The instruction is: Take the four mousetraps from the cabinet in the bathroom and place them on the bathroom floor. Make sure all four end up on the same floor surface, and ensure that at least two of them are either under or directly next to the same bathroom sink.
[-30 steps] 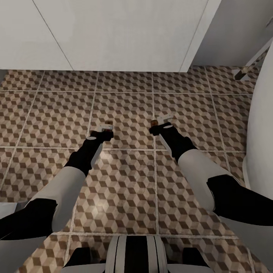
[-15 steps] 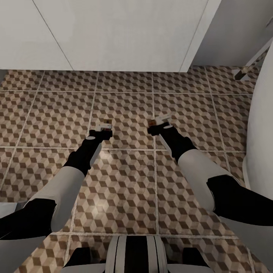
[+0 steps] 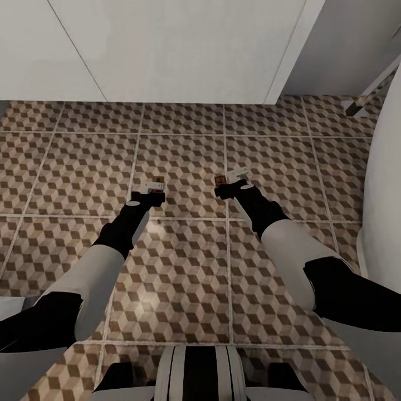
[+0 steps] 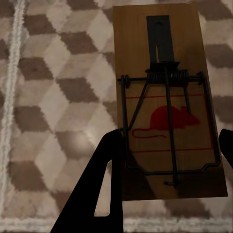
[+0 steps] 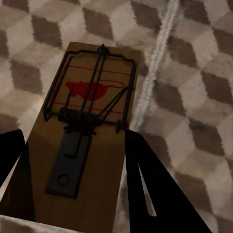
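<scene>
Two mousetraps show, each a small brown board with dark wire and a red mouse print. My left gripper is shut on one mousetrap, its dark fingers pressing the board's long edges just above the bathroom floor. My right gripper is shut on the other mousetrap in the same way, close to a grout line. The sink is out of view.
White cabinet panels stand right beyond the tiles ahead of both arms. A big white rounded body closes off the right side. My base shows at the near edge. Open tiled floor spreads left and between the arms.
Both grippers, with their mousetraps, have sunk a little toward the tiles. The right one has also drifted slightly left. The camera has moved very slightly.
</scene>
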### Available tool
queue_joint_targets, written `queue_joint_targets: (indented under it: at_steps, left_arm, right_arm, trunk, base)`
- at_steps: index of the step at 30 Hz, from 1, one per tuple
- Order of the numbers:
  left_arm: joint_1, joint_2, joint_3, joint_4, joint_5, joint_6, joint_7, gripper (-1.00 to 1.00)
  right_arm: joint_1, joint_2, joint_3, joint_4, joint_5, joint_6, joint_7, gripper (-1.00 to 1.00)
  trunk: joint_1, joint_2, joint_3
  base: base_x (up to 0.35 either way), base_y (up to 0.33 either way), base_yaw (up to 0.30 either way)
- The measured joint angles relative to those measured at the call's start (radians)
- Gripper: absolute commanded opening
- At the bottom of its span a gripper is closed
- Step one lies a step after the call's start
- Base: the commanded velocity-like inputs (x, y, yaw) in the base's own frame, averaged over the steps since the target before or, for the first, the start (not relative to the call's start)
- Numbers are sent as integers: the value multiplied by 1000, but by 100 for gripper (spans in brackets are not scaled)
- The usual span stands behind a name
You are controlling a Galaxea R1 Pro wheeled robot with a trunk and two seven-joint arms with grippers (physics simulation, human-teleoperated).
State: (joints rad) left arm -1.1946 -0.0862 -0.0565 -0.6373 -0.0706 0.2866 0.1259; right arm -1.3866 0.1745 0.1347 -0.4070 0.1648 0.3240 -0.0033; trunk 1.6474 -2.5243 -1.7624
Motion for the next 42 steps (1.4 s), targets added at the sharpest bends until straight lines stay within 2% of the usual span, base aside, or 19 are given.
queue_joint_targets:
  at_steps: [11, 21, 37, 42]
  left_arm:
    - [1, 0, 0, 1, 1, 0, 0, -100]
    - [1, 1, 0, -4, 0, 1, 1, -100]
    - [1, 2, 0, -7, -1, 1, 2, -100]
    - [1, 2, 0, -6, 0, 1, 2, -100]
  right_arm:
    - [1, 0, 0, 2, -1, -18, -1, -100]
    - [2, 0, 0, 4, -1, -24, -1, -100]
    - [1, 0, 0, 4, -1, -27, 0, -100]
    - [2, 0, 0, 6, -1, -55, -1, -100]
  trunk:
    - [0, 0, -16]
    - [5, -2, -70]
    - [10, -5, -70]
    - [10, -5, -70]
  base:
    - [0, 0, 0]
    - [0, 0, 0]
    - [0, 0, 0]
    - [0, 0, 0]
